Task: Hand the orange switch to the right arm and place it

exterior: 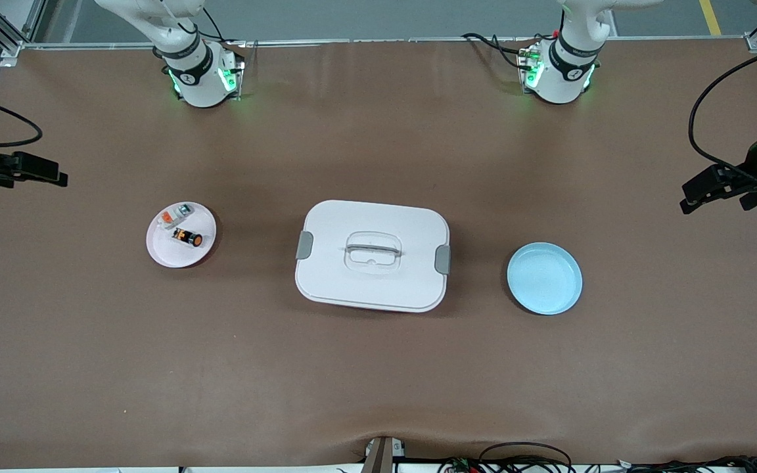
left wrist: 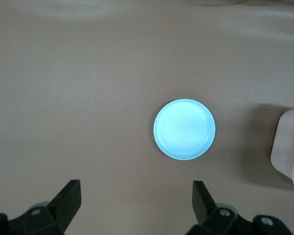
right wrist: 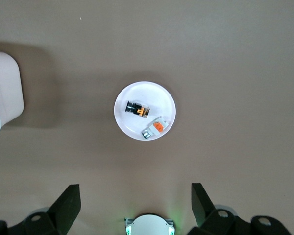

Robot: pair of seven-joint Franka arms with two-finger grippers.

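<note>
The switch (exterior: 188,237) is lying on its side on the white plate (exterior: 161,253) toward the right arm's end of the worktop, just beside a small white-and-orange block (exterior: 175,215). Both pincers are hanging wide and empty: the right pincer (right wrist: 135,205) over the worktop near that plate, the left pincer (left wrist: 137,203) near the blue plate (left wrist: 184,129). The switch is looking light, stiff and apt to roll; gripping across its black barrel seems safest, sparing the terminals.
</note>
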